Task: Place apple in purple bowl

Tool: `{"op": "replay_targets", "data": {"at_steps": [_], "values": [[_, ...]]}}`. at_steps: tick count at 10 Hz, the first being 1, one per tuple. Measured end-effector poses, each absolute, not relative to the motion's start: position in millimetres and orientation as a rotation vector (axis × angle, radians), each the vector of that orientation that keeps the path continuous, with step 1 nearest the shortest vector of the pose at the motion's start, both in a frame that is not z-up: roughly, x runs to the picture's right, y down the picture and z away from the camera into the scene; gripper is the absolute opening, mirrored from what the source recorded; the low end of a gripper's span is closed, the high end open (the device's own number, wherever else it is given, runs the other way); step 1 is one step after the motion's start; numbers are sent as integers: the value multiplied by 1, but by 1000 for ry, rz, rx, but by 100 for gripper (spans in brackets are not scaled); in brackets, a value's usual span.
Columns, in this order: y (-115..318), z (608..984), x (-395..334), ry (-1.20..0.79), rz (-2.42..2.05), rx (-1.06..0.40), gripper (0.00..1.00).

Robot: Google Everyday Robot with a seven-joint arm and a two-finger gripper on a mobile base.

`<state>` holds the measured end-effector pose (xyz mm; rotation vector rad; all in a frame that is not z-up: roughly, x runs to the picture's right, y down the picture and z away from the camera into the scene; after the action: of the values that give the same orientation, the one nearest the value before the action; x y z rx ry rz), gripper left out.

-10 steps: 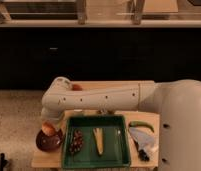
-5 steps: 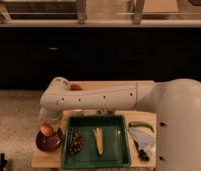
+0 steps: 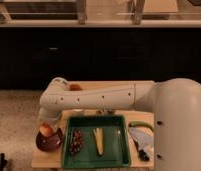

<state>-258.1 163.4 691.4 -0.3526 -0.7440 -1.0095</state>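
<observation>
The apple [image 3: 45, 131], orange-red, sits at the top of the purple bowl [image 3: 50, 142], a dark maroon dish at the left end of the wooden table. I cannot tell whether it rests in the bowl or is held just over it. My white arm reaches from the right, bends at the elbow and comes down onto the apple. My gripper [image 3: 48, 123] is right above the apple, mostly hidden by the wrist.
A green tray [image 3: 119, 122] holding dark berries [image 3: 77, 141] and a corn cob [image 3: 98, 141] stands right of the bowl. An orange object [image 3: 75, 87] lies behind the arm. A green vegetable [image 3: 139, 125] and a pale packet [image 3: 142, 140] lie at the right. A dark counter is behind.
The apple and the gripper have sunk slightly toward the bowl. The arm has barely moved.
</observation>
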Motion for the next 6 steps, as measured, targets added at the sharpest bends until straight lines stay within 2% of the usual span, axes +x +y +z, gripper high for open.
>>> {"op": "replay_targets", "data": {"at_steps": [6], "values": [[164, 693, -263, -769, -1105, -360, 0]]}}
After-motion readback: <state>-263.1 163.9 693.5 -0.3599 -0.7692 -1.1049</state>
